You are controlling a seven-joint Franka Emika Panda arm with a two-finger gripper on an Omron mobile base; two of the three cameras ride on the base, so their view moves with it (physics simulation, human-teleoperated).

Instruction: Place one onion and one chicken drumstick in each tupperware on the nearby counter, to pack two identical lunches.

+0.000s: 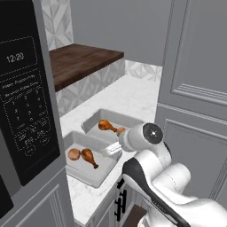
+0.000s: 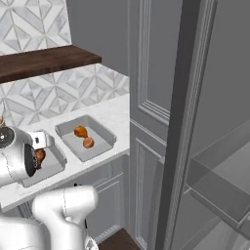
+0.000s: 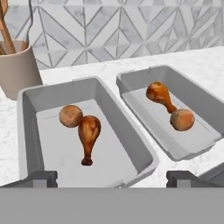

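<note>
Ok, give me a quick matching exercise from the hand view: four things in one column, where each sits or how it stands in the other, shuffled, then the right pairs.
Things:
1. left tupperware
2. right tupperware
3. beige cup
4. gripper

Places or states:
A. open, holding nothing
B. on the counter beyond the left container's far corner
C. onion at the drumstick's bone end
D. onion beside the drumstick's thick end

Pairs: 1-D, 2-C, 3-B, 4-A

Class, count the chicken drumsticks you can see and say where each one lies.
2. One chicken drumstick lies in the left tupperware beside an onion; the other lies in the right tupperware.
</note>
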